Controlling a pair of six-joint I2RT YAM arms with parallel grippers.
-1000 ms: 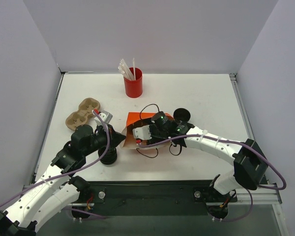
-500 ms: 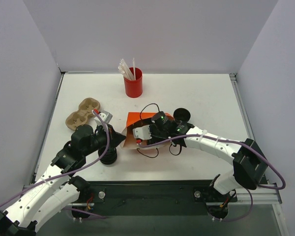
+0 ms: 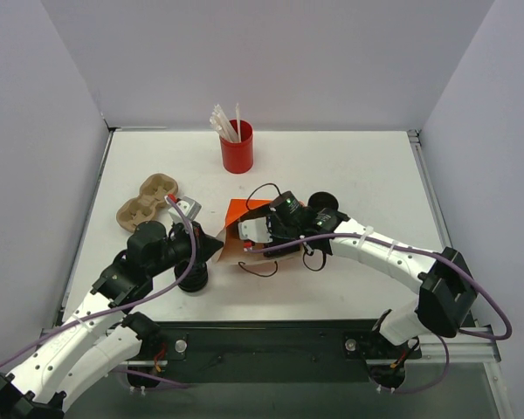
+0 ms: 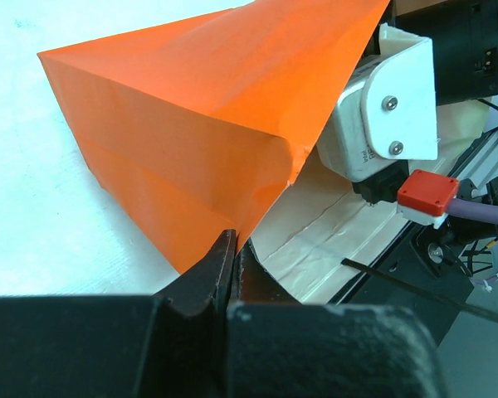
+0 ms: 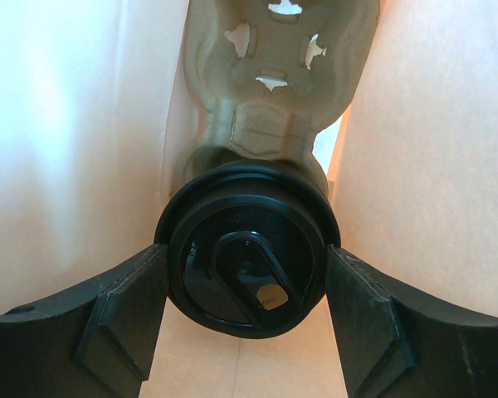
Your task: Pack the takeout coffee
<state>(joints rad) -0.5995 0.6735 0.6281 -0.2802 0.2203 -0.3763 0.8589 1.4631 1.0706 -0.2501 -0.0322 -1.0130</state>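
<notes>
The orange paper bag (image 3: 243, 210) stands upright, mouth up. My left gripper (image 4: 233, 249) is shut on the rim of the bag (image 4: 207, 124) and holds the mouth open. My right gripper (image 5: 247, 278) reaches inside the bag, its fingers (image 5: 120, 311) against both sides of a black lidded coffee cup (image 5: 249, 249). That cup sits in a brown pulp carrier (image 5: 270, 75) inside the bag. In the top view the right fingertips are hidden in the bag. A second black cup (image 3: 195, 278) stands by my left arm.
A red cup of white straws (image 3: 237, 148) stands at the back. A brown pulp carrier (image 3: 147, 199) lies at the left. A low stack of black lids (image 3: 324, 202) sits just right of the bag. Black bag handles and purple cables loop round the bag.
My right gripper has risen a little inside the bag with the cup. The left gripper still holds the bag's rim.
</notes>
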